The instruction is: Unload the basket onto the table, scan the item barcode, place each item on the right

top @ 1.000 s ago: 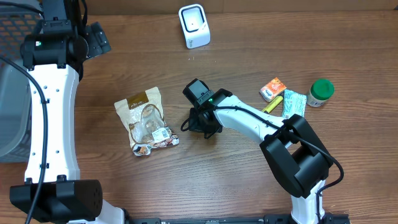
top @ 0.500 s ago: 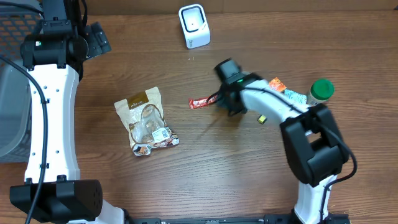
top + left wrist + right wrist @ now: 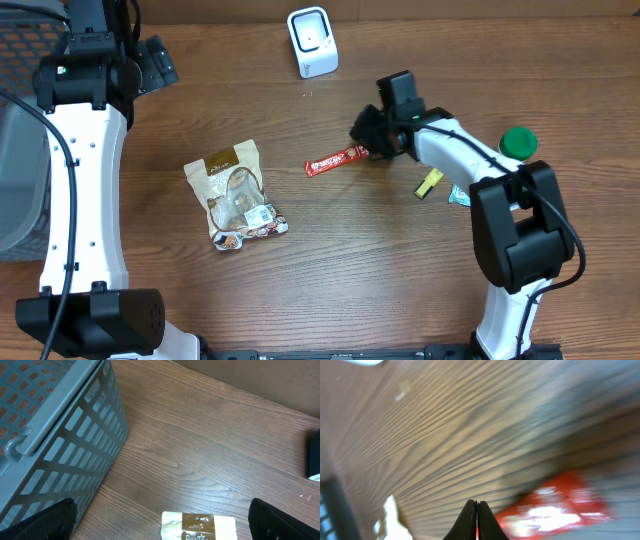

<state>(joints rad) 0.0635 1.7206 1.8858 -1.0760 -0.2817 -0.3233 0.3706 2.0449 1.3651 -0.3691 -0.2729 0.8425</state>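
Your right gripper (image 3: 369, 146) is shut and empty by the right end of the red snack bar (image 3: 335, 160), which lies on the table (image 3: 330, 270). Your left gripper (image 3: 160, 512) gapes open.

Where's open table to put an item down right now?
Widest bare wood: front centre, between the snack bag and the right arm's base. Also the back strip right of the scanner. Crowded: around the right gripper, shut and empty by the red bar, with the green-lidded jar and yellow stick close by.
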